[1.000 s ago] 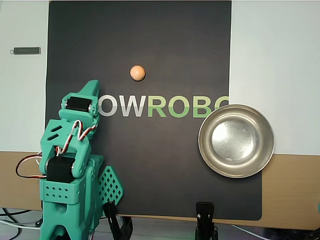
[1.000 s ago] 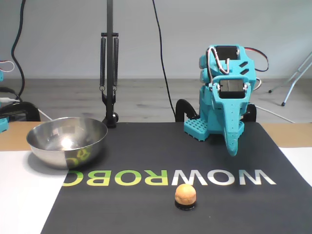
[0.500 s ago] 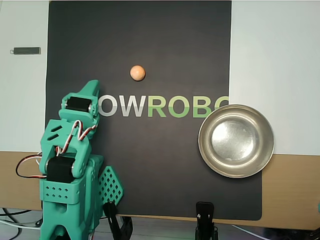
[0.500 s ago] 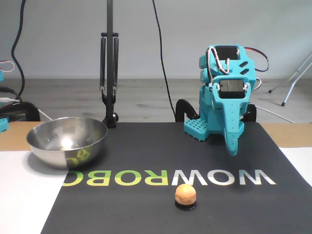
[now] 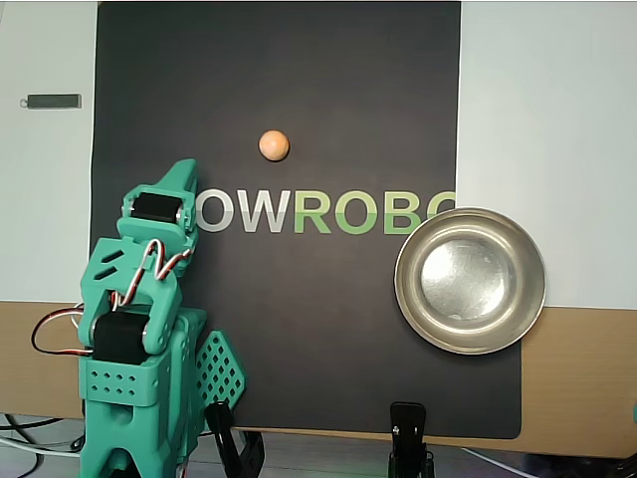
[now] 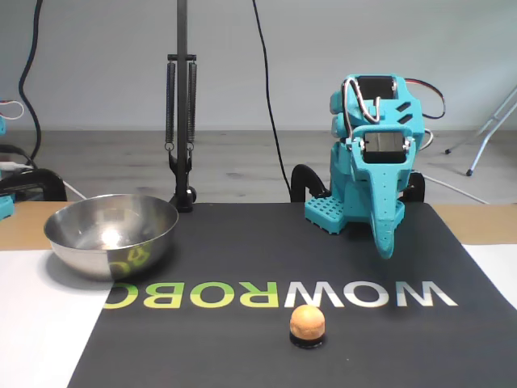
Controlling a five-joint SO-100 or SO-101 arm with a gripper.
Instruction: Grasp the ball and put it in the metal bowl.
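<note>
Ball-grasping has not begun: our gripper point(image 6: 386, 249) hangs folded against the arm, tip pointing down at the mat, jaws pressed together with nothing between them. In the overhead view the gripper point(image 5: 182, 171) reads as a single closed teal point, touching nothing. We judge this to be a tucked resting pose, with the arm point(image 5: 139, 319) stacked compactly over its base at the near-left corner of the black mat point(image 5: 299, 329).

Moving outward, the ball point(image 5: 274, 145) sits up and to the right of the gripper tip in the overhead view, near but clearly apart, just above the printed lettering point(image 5: 318, 212). In the fixed view the ball point(image 6: 307, 322) rests on what looks like a small dark ring, which would keep it from rolling.

Farther out, the metal bowl point(image 5: 471, 221) lies empty at the mat's right edge in the overhead view, well apart from the ball; in the fixed view the metal bowl point(image 6: 81, 242) stands at the left. We would need to open the jaws before reaching forward.
</note>
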